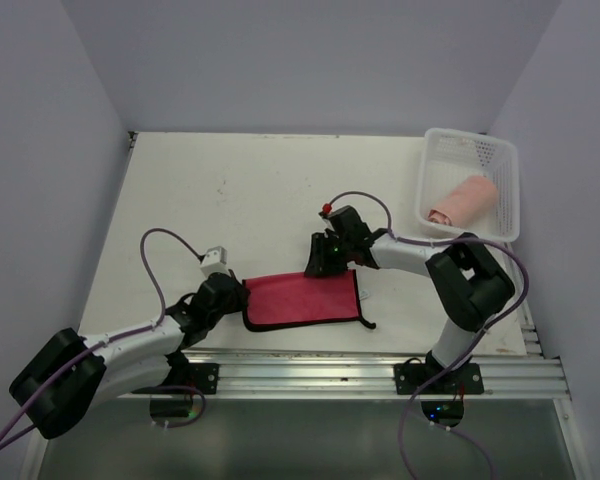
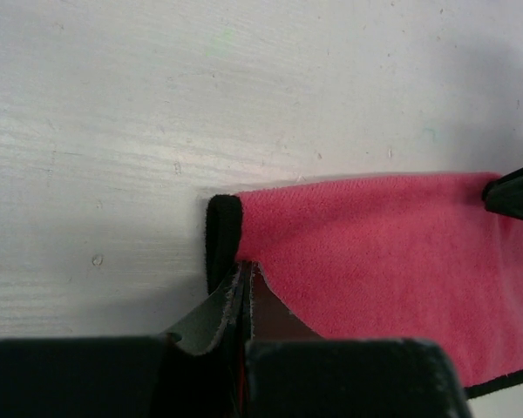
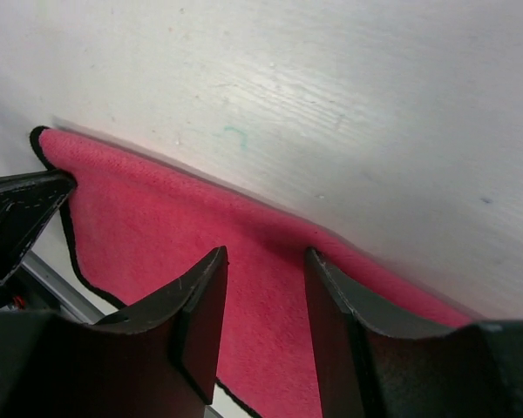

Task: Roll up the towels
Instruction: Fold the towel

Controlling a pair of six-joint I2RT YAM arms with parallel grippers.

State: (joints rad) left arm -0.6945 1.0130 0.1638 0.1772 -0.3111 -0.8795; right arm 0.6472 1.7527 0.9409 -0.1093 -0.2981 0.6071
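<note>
The red-faced cloth with dark trim [image 1: 302, 298] lies flat near the table's front edge. My left gripper [image 1: 242, 302] is shut on its left edge. In the left wrist view the closed fingertips [image 2: 244, 272] pinch the cloth [image 2: 375, 252] just beside its dark corner trim. My right gripper [image 1: 325, 262] stands open over the far edge. In the right wrist view its two fingers [image 3: 205, 287] are apart above the red cloth [image 3: 139, 209], gripping nothing. The salmon-pink towel [image 1: 465, 200] lies rolled in the white basket [image 1: 507, 190].
The basket stands at the back right of the white table [image 1: 240, 190]. A dark cord [image 1: 366, 320] trails from the cloth's right corner. A metal rail [image 1: 380, 372] runs along the front edge. Lilac walls close in the sides and back.
</note>
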